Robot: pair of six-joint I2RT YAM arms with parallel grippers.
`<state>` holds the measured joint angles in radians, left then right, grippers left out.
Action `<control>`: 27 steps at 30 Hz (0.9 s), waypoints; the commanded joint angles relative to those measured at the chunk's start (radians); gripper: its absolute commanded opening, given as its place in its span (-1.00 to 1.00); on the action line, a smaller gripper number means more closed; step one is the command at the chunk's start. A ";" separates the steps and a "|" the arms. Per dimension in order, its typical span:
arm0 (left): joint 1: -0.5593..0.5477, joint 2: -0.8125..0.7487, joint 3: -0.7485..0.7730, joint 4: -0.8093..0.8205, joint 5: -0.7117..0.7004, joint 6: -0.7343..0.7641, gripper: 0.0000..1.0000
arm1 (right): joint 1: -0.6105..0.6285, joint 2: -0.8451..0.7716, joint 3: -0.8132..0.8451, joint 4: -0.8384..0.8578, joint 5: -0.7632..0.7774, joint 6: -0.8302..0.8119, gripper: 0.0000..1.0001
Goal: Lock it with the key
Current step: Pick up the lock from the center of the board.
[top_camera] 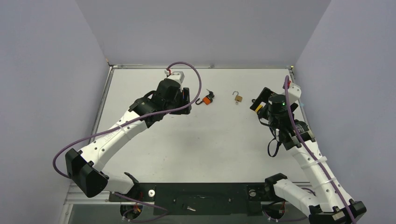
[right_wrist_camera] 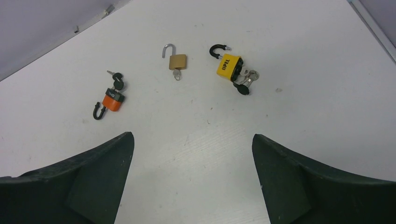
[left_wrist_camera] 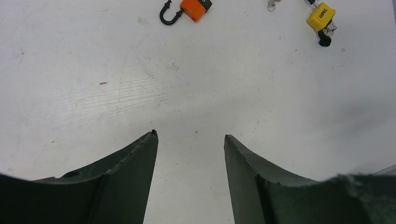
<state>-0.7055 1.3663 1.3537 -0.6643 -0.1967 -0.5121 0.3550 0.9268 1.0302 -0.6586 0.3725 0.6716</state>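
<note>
The left gripper [left_wrist_camera: 189, 136] is spread wide with nothing between its fingers, poised over bare table [left_wrist_camera: 70, 70]. Beyond it lies the orange lock [left_wrist_camera: 194, 8]. The right gripper [right_wrist_camera: 191, 135] is likewise parted and empty. Ahead of it three locks lie in a row, apart from one another. The orange lock is at the left with a black-headed key [right_wrist_camera: 117, 81] at its base, the brass lock [right_wrist_camera: 177, 61] sits in the middle, and the yellow lock [right_wrist_camera: 229, 66] is at the right with a key bunch [right_wrist_camera: 245, 80]. All three shackles stand open.
</note>
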 commanded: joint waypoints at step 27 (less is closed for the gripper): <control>0.068 -0.080 -0.015 -0.064 0.076 0.025 0.13 | -0.246 0.675 0.169 0.173 -0.038 -0.001 0.69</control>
<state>-0.6456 1.3243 1.3296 -0.7280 -0.1322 -0.5076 0.1322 1.4929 1.0782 -0.5587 0.3576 0.6899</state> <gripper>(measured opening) 0.565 0.860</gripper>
